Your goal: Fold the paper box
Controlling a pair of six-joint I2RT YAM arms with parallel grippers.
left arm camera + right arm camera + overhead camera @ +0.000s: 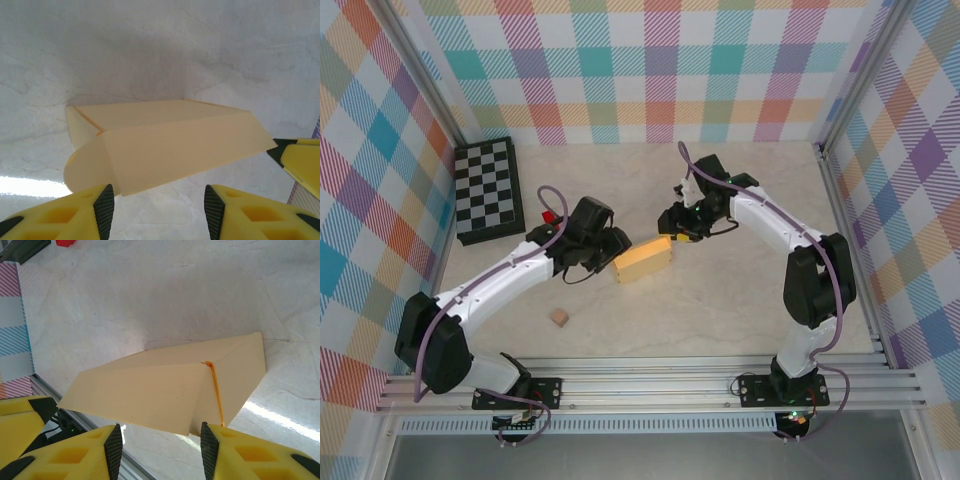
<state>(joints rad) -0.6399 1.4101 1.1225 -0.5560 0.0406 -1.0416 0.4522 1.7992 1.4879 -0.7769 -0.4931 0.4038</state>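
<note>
The paper box is a compact yellow-orange folded shape lying on the table's middle between the two arms. My left gripper sits at the box's left end. In the left wrist view its jaws stand open over bare table, and the paper box lies just beyond the pads with a rounded flap at its left. My right gripper is at the box's right end. It is also open, and the paper box lies just ahead of its fingertips, an orange crease showing.
A folded chessboard lies at the back left, with a small red block near it. A small tan cube sits toward the near edge. Aluminium rails run along the near side, and plaid walls enclose the table.
</note>
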